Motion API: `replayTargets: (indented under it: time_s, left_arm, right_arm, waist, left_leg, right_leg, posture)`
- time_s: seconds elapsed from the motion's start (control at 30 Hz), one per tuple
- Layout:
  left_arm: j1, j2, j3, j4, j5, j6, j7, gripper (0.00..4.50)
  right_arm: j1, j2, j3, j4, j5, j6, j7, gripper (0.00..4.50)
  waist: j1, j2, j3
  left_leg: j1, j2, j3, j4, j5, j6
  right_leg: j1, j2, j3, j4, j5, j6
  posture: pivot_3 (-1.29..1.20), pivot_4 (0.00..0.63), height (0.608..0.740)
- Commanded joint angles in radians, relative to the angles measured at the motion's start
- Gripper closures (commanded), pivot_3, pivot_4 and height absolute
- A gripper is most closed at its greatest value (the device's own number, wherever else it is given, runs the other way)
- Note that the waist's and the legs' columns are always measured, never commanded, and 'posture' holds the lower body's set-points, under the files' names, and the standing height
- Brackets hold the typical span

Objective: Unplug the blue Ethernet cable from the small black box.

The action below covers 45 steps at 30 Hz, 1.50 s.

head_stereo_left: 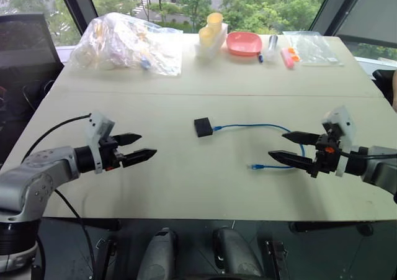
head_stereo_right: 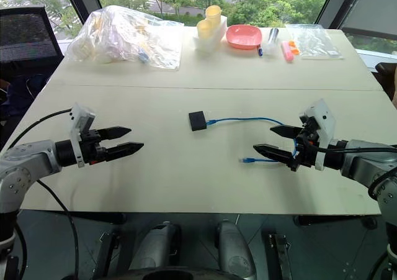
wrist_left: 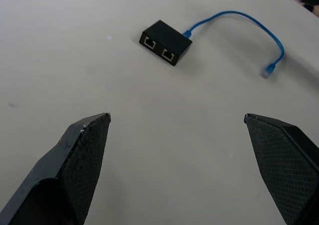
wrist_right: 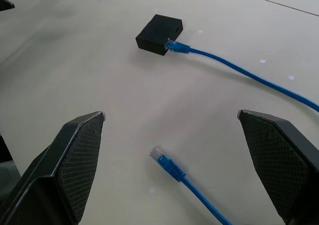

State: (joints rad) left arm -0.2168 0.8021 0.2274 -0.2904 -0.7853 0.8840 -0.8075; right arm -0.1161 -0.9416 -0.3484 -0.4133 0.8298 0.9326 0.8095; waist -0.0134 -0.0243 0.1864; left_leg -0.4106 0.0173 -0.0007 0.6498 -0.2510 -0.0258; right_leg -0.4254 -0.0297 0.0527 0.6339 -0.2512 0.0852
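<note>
I see a pale table (head_stereo_left: 186,187) with a seam across it, daylight from big windows (head_stereo_left: 260,0) with green trees at twelve o'clock, and a dark chair (head_stereo_left: 25,44) at ten o'clock.

Bare table (head_stereo_left: 186,187) around small black box (head_stereo_left: 203,126); clutter well apart at far edge.

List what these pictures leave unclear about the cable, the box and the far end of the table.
- blue Ethernet cable: in the head views part of its loop runs behind the right gripper, whose fingers hide it.
- small black box: the latch of the plug in its port is too small to read.
- Crumpled plastic bag at the far edge: its contents cannot be identified through the creased film.
</note>
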Motion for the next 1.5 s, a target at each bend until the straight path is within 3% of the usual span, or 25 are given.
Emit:
replayTargets:
  time_s: [0.03,0.67,0.83,0.93,1.07,1.17,1.3,1.4,1.5]
  left_arm:
    - [-0.020,-0.007,0.010,0.001,0.004,-0.024,-0.005,0.04]
    - [-0.028,0.009,-0.012,-0.004,0.018,-0.022,-0.027,0.04]
    - [-0.104,0.044,-0.060,0.091,0.077,-0.073,-0.108,0.04]
    - [-0.212,0.081,-0.144,0.192,0.148,-0.147,-0.231,0.04]
    - [-0.434,0.112,-0.274,0.367,0.246,-0.245,-0.438,0.04]
    - [-0.520,0.124,-0.325,0.444,0.281,-0.267,-0.544,0.04]
    - [-0.519,0.135,-0.340,0.445,0.308,-0.282,-0.607,0.04]
    - [-0.485,0.124,-0.308,0.381,0.283,-0.248,-0.583,0.04]
    - [-0.422,0.129,-0.272,0.299,0.260,-0.214,-0.549,0.04]
  right_arm:
    - [0.004,0.004,-0.011,-0.042,0.005,-0.013,-0.005,0.00]
    - [-0.047,0.022,0.045,-0.017,-0.023,-0.033,-0.019,0.00]
    - [-0.090,0.029,0.075,0.002,-0.035,-0.035,-0.021,0.00]
    - [-0.193,0.039,0.197,0.049,-0.111,-0.074,-0.002,0.00]
    - [-0.480,0.108,0.539,0.306,-0.405,-0.254,0.102,0.00]
    - [-0.668,0.185,0.715,0.561,-0.577,-0.403,0.218,0.00]
    - [-0.801,0.277,0.810,0.822,-0.687,-0.533,0.339,0.00]
    - [-0.917,0.392,0.839,1.099,-0.751,-0.656,0.411,0.00]
    - [-0.990,0.457,0.839,1.292,-0.807,-0.767,0.452,0.00]
  waist:
    - [0.000,0.000,0.000]
    - [0.000,0.000,0.000]
    - [0.000,0.000,0.000]
    - [-0.003,0.000,0.000]
    - [-0.013,0.000,0.000]
    - [-0.020,0.000,0.000]
    - [-0.026,0.000,0.000]
    - [-0.030,-0.001,0.000]
    - [-0.034,0.000,0.000]
  left_leg:
    - [0.000,0.000,0.000,0.000,0.000,0.000]
    - [0.000,0.000,0.001,0.000,0.000,0.000]
    - [0.000,-0.001,0.001,0.001,0.000,0.000]
    - [0.001,-0.001,0.003,0.001,0.000,0.000]
    - [0.002,-0.001,0.007,0.003,0.000,0.000]
    - [0.002,-0.001,0.007,0.002,0.000,0.000]
    - [-0.001,-0.001,0.007,0.000,0.000,0.001]
    - [-0.015,-0.001,0.006,0.002,0.000,0.001]
    - [-0.016,-0.001,0.005,0.003,0.000,0.001]
  right_leg:
    - [0.000,0.000,0.000,0.000,0.000,0.000]
    - [0.000,0.000,0.000,0.000,0.001,0.001]
    - [0.000,0.001,0.000,0.000,0.000,0.000]
    - [0.000,0.002,0.000,0.001,0.001,0.000]
    - [0.000,0.004,0.000,0.001,0.003,-0.002]
    - [-0.001,0.004,0.000,0.001,0.004,-0.002]
    - [-0.003,0.004,0.000,0.002,0.004,0.004]
    - [-0.017,0.002,0.000,0.006,0.005,0.006]
    - [-0.020,0.000,0.000,0.013,0.005,0.006]
  posture:
    - [0.00,0.150,0.735]
    - [0.00,0.150,0.735]
    - [0.00,0.150,0.735]
    - [0.00,0.150,0.735]
    - [0.00,0.150,0.735]
    - [0.00,0.150,0.735]
    - [0.00,0.150,0.735]
    - [0.00,0.150,0.735]
    - [0.00,0.150,0.735]
